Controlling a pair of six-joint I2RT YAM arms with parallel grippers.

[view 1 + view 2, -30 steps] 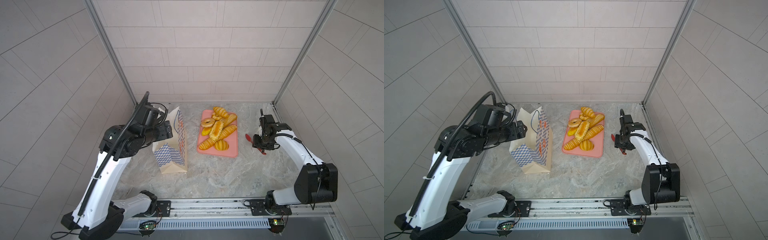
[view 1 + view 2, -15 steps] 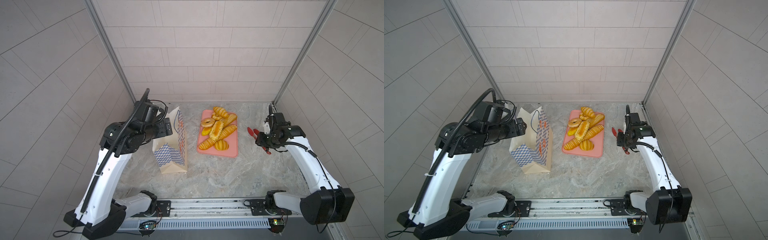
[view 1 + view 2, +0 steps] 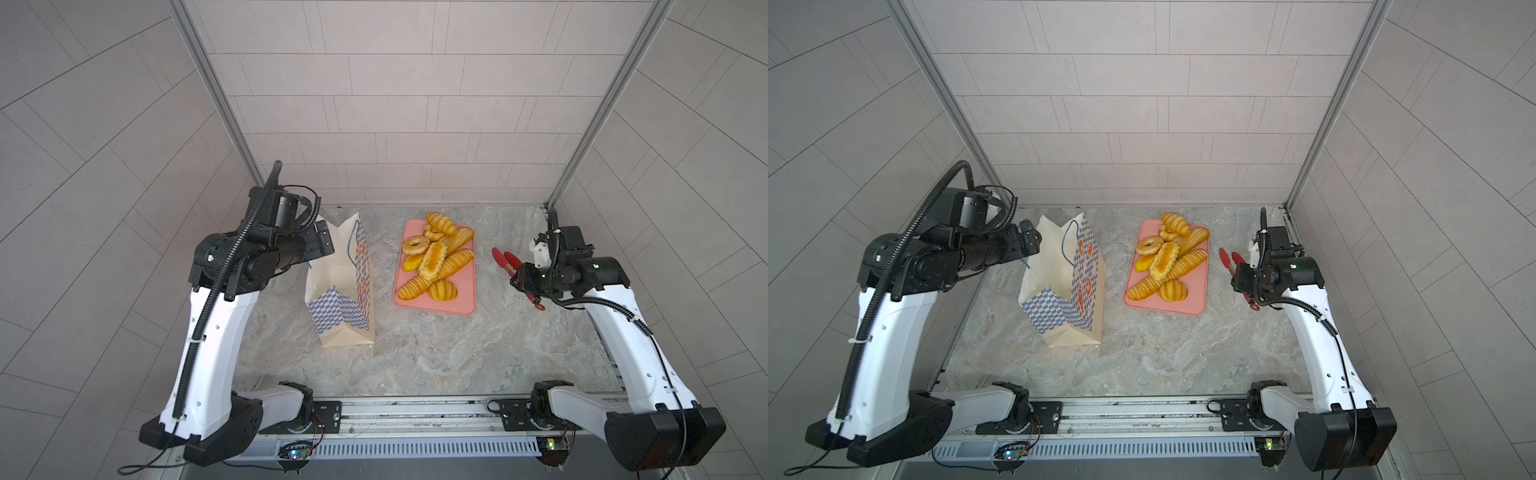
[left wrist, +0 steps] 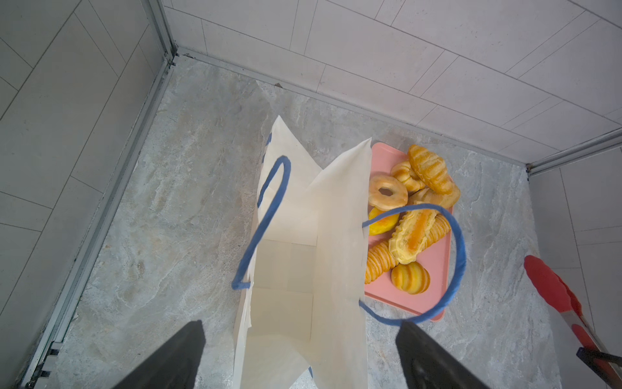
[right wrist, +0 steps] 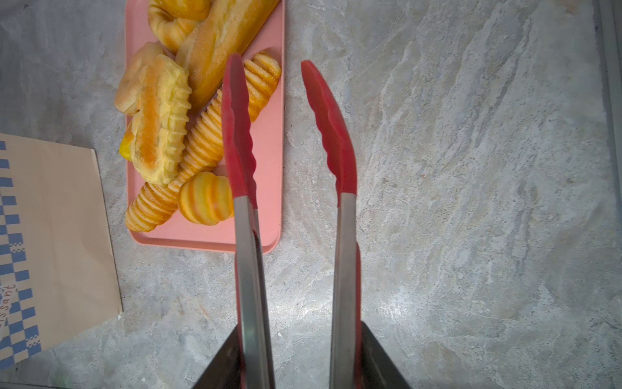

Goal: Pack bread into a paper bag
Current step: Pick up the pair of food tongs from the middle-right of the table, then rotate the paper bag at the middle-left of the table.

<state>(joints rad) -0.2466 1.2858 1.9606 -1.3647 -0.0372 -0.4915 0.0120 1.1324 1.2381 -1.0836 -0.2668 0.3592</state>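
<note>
Several golden toy pastries, the bread (image 3: 436,262) (image 3: 1167,262) (image 4: 410,215) (image 5: 168,128), lie on a pink tray (image 3: 461,299) (image 3: 1192,301). Left of the tray stands the checked paper bag (image 3: 345,282) (image 3: 1067,282) (image 4: 303,269), upright with its mouth open; I see no bread in it. My left gripper (image 3: 324,243) (image 3: 1027,239) (image 4: 300,325) hovers open over the bag's far-left rim, and the bag's mouth lies between its fingers. Right of the tray, my right gripper (image 3: 521,278) (image 3: 1241,278) (image 5: 299,326) is shut on red tongs (image 3: 505,262) (image 3: 1231,262) (image 5: 330,134), held above the table with their tips apart.
Blue cord handles (image 4: 454,262) loop out from both of the bag's long sides. Tiled walls close in the marble table (image 3: 436,353) on the left, back and right. The metal rail (image 3: 415,411) with both arm bases runs along the front edge.
My right arm has risen with the tongs and carried them a little to the right and back. The left gripper has moved a little to the left and back over the bag.
</note>
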